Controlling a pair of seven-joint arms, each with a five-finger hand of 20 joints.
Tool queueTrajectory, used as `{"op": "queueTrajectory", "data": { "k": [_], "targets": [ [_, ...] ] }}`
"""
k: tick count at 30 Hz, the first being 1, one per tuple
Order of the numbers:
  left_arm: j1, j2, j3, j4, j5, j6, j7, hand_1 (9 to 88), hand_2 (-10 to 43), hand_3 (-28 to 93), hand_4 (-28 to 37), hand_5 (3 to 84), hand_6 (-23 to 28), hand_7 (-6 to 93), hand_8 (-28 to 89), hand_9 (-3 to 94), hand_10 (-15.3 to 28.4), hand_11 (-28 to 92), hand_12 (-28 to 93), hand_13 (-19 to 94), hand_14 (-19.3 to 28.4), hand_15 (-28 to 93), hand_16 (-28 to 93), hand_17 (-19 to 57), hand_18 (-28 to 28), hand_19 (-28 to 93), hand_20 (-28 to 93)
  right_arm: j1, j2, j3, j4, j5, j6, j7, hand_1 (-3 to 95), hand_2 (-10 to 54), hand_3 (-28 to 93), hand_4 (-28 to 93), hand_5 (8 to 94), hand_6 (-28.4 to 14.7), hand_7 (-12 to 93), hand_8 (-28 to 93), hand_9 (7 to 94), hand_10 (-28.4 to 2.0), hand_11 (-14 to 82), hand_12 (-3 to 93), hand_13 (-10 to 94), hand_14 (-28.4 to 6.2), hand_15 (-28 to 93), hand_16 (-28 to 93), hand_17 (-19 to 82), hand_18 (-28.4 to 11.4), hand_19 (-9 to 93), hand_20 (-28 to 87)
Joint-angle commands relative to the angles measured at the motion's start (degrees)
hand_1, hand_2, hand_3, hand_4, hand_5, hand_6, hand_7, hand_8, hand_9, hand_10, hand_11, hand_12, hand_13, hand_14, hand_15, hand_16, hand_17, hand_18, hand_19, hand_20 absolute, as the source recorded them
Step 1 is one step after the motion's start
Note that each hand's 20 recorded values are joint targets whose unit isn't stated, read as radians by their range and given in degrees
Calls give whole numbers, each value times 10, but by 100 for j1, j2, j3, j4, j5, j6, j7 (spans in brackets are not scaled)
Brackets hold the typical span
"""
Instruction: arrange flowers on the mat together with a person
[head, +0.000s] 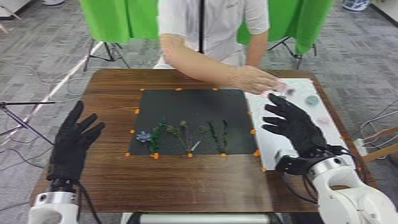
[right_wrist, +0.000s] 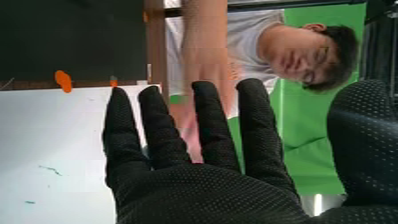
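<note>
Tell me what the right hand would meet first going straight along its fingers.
Most likely the person's hand, just ahead of the right hand in the head view, though their relative heights are hard to judge.

"what's beyond the brown table (head: 178, 195)?"

"green cloth (head: 115, 22), with dark stand legs (head: 110, 51) below it on the grey floor (head: 44, 65)."

"and off to the sides?"

"cables (head: 25, 161) on the left. far right, a blue-and-white pot (head: 356, 4); nearer, at the edge, what might be a wooden stool (head: 380, 145), partly cut off."

No readable text, numbers or signs anywhere.
</note>
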Motion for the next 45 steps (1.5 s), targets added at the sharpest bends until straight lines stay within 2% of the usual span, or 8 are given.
{"op": "queueTrajectory", "data": {
  "k": [1,25,27,28,31,37,41,45],
  "targets": [
    [49,-81,20,-31,40,-54,-47,206,25,758,-283,243,-46,121,-100,292,123,99,131,244,190,237,-3,-95,280,484,1,-44,-35,-35,-3,18,9,-51,202,78,661,-254,375,42,89,-91,377,-104,39,169,277,-202,43,326,33,-269,387,211],
    [44,-49,54,-25,-14,17,4,212,26,766,-283,240,-43,123,-100,292,123,101,128,246,193,242,-5,-97,279,486,-3,21,-20,-73,34,-10,-15,-29,203,78,664,-255,380,41,93,-94,387,-111,41,167,317,-204,78,311,32,-272,384,210],
    [20,-61,47,-21,1,0,-40,213,26,766,-283,239,-43,123,-100,291,123,102,128,245,192,242,-5,-96,279,486,-3,3,-13,-76,36,-2,3,-50,202,78,665,-254,380,41,94,-94,388,-111,41,167,320,-204,86,308,32,-271,383,210],
    [42,-52,52,-31,-16,21,-4,213,26,766,-283,238,-43,123,-100,291,123,102,128,246,192,242,-5,-97,278,486,-3,29,-35,-64,50,-7,-49,-35,202,78,665,-254,380,41,94,-94,388,-112,41,167,321,-204,89,307,33,-271,382,209],
    [14,-67,53,-18,-1,-17,-47,214,26,767,-283,236,-43,124,-100,291,124,102,128,246,193,243,-5,-97,278,485,-3,-8,-26,-52,36,-5,-20,-53,203,78,665,-255,380,41,94,-94,389,-112,41,166,321,-204,94,300,33,-271,380,209],
    [9,-43,64,-22,0,3,-21,214,26,767,-283,236,-43,126,-101,290,124,103,127,246,192,243,-6,-97,278,486,-2,54,64,-15,40,-95,5,-48,202,78,668,-255,381,40,95,-95,389,-111,41,166,321,-204,100,292,33,-271,380,209],
    [24,-11,77,-30,-16,32,14,214,26,769,-283,235,-43,127,-101,290,124,103,127,246,193,244,-6,-97,278,486,-3,190,363,48,16,-422,345,42,209,76,663,-253,382,40,92,-95,389,-115,42,166,331,-202,105,289,44,-269,380,209],
    [25,21,80,-45,-17,42,9,215,26,768,-283,235,-43,126,-102,290,123,103,127,246,192,244,-7,-97,278,486,-3,389,903,134,41,-1155,851,332,225,71,673,-242,375,33,98,-89,397,-146,53,174,364,-194,212,254,64,-269,445,239]
  ]
}}
